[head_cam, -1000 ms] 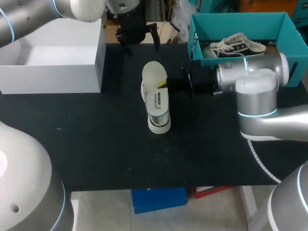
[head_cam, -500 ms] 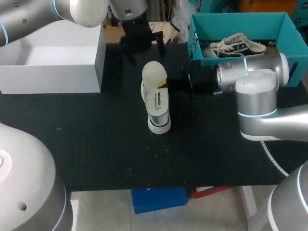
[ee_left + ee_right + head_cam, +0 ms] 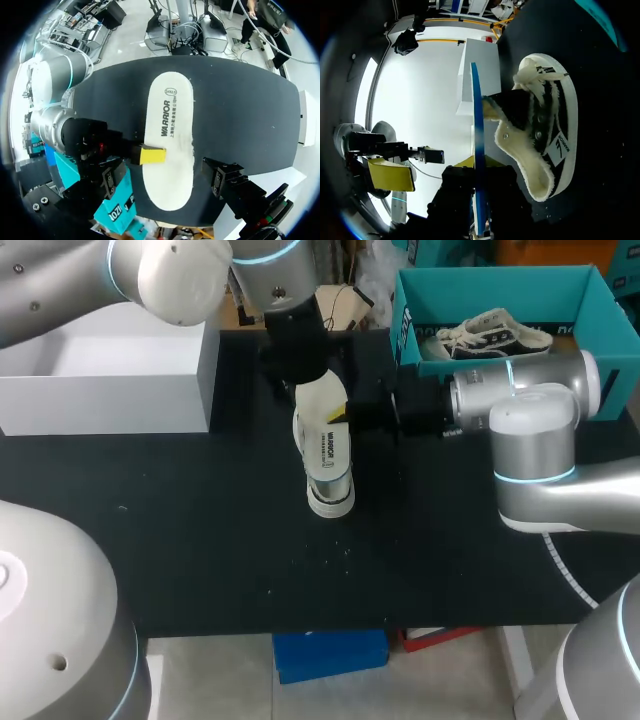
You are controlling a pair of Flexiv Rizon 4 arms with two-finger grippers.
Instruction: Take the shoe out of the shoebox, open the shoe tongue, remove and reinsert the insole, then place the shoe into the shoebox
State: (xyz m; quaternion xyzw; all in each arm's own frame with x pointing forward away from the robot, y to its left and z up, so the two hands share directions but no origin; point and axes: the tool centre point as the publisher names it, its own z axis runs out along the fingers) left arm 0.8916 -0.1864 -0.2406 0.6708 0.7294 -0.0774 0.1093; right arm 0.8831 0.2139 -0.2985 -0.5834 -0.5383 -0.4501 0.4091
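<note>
On matte black table (image 3: 200, 540), right hand (image 3: 337, 418) pinches thin oval insole (image 3: 322, 405).

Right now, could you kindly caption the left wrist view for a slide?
Left gripper open over the white insole, held at its edge by the right gripper.

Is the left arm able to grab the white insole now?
Probably yes. The left tool hangs open just above the insole, with nothing between them. The right tool only pinches one edge.
</note>
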